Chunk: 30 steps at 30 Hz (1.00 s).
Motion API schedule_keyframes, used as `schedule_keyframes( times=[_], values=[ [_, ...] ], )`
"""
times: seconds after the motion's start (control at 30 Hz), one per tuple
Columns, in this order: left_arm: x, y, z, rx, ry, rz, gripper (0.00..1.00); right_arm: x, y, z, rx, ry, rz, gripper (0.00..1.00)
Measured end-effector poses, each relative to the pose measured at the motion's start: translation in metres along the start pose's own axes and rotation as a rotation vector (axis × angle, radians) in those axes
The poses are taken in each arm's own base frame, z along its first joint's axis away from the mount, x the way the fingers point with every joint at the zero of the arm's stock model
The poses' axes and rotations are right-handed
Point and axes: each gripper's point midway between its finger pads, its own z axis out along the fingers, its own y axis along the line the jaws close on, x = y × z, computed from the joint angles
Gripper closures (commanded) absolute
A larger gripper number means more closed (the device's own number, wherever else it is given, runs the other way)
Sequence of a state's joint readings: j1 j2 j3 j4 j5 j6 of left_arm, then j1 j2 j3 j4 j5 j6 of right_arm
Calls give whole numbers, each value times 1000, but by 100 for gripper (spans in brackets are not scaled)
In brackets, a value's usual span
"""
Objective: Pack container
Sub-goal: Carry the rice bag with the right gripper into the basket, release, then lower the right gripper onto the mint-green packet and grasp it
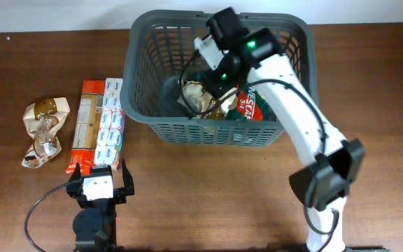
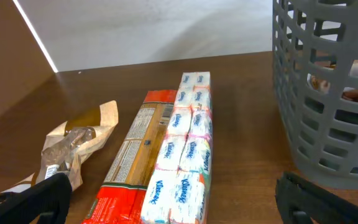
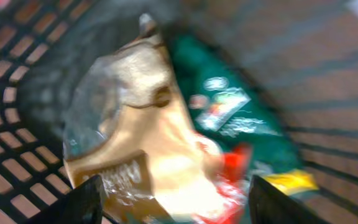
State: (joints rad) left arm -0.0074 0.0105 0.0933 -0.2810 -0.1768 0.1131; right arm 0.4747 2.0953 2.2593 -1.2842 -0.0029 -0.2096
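Overhead, right pincer (image 1: 208,89) within container (image 1: 187,131), jaws apart

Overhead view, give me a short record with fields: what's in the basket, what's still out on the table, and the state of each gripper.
container: dark grey slotted basket, far side of the table
inside it: windowed paper bag and green packet
still outside, left of it: tissue pack, pasta packet, crumpled paper bag
left gripper: open, empty, near table edge, just short of the pasta packet
right gripper: open, inside the container over the windowed paper bag; wrist view is blurred
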Motion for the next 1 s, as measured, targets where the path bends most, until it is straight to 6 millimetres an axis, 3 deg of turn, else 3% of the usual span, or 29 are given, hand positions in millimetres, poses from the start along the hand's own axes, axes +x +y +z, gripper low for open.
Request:
schedule_keyframes(
  times=[0.1, 0.13, 0.17, 0.2, 0.27, 0.3, 0.33, 0.4, 0.47, 0.53, 0.57, 0.63, 0.67, 0.73, 0.83, 1.0],
  values=[
    [0, 0, 0, 0, 0, 0, 1, -8, -39, -66, 145, -121, 43, 23],
    [0, 0, 0, 0, 0, 0, 1, -5, -59, -98, 207, -172, 76, 22],
    [0, 0, 0, 0, 0, 0, 1, 6, -94, -142, 293, -238, 151, 21],
    [0, 0, 0, 0, 0, 0, 1, 13, -110, -161, 336, -263, 186, 20],
    [0, 0, 0, 0, 0, 0, 1, 55, -175, -222, 492, -328, 365, 20],
    [0, 0, 0, 0, 0, 0, 1, 71, -192, -237, 536, -337, 421, 20],
    [0, 0, 0, 0, 0, 0, 1, 100, -223, -258, 607, -343, 515, 20],
    [0, 0, 0, 0, 0, 0, 1, 141, -262, -273, 678, -345, 638, 20],
    [0, 0, 0, 0, 0, 0, 1, 179, -296, -263, 686, -329, 741, 14],
    [0, 0, 0, 0, 0, 0, 1, 222, -326, -224, 639, -281, 839, 14],
    [0, 0, 0, 0, 0, 0, 1, 235, -332, -209, 616, -260, 861, 14],
    [0, 0, 0, 0, 0, 0, 1, 273, -341, -152, 517, -194, 932, 15],
    [0, 0, 0, 0, 0, 0, 1, 293, -339, -116, 446, -149, 962, 14],
    [0, 0, 0, 0, 0, 0, 1, 312, -327, -70, 357, -95, 966, 14],
    [0, 0, 0, 0, 0, 0, 1, 322, -289, -8, 218, -19, 889, 8],
    [0, 0, 0, 0, 0, 0, 1, 293, -248, 36, 118, 14, 685, 5]
  ],
)
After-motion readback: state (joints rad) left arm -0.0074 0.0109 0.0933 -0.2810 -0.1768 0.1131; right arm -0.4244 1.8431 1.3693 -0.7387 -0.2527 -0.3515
